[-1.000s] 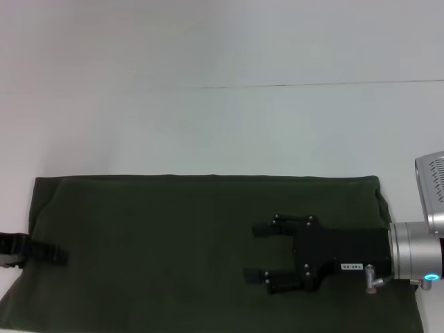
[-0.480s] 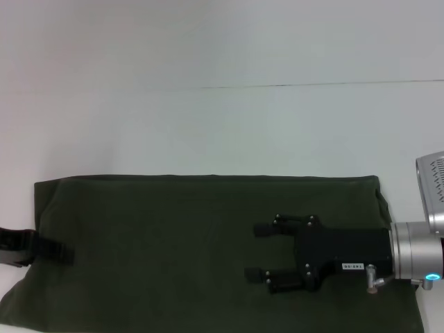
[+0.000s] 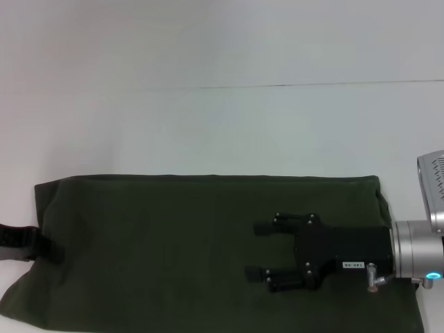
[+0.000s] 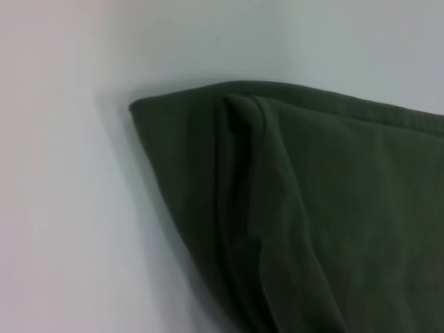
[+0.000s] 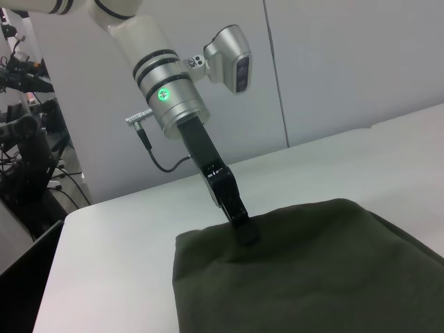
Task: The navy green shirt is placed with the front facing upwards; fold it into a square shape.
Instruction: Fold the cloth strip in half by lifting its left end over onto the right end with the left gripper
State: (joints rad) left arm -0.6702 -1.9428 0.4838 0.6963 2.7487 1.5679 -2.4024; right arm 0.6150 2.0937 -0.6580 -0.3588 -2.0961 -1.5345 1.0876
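In the head view, the navy green shirt (image 3: 194,253) lies flat on the white worktop (image 3: 208,125) as a wide dark band; no lettering shows on its upper face. The right pincer (image 3: 262,251) reaches in over the shirt's right part, its two black fingers (image 3: 267,227) spread well apart with bare cloth showing between them and nothing held. A small white tag (image 3: 352,265) sits on its black body, its print too small to read. The left pincer (image 3: 47,250) meets the shirt's left edge; whether it is open or closed cannot be told.

The left wrist view shows only a folded corner of the shirt (image 4: 291,208) with layered creases, lying on the worktop (image 4: 62,208).

In the right wrist view, the left pincer (image 5: 246,232) presses its dark tip onto the shirt (image 5: 312,270) at the far edge, a green light glowing on the arm above.
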